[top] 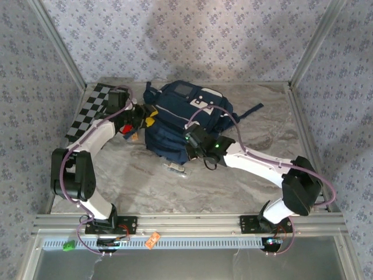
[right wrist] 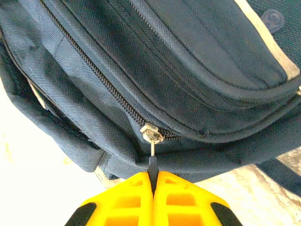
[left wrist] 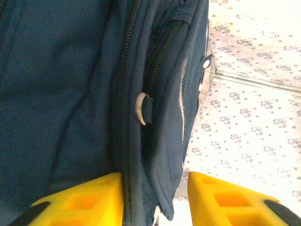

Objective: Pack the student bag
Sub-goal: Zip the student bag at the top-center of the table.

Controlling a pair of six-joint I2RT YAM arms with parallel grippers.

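The marbled surface carries the student bag at its far middle, lying flat with the white-patched front pocket up. A chessboard lies just beside it on the left.

Both arms reach in to the bag from either side. The left end effector sits at the bag's left edge. Its yellow fingers are partly parted astride a fold of navy fabric and a zip seam, clamping nothing. The right end effector is at the bag's near edge, closed tight on the dark zipper pull, which hangs from a metal slider.

The step in hand looks like working this zip, though I cannot tell from here whether to open or close it. The next move probably calls for drawing the pull along the line of the teeth, while the left end effector closes on the fabric to steady the soft bag. A small item, too small to identify, lies on the surface just in front of the bag.
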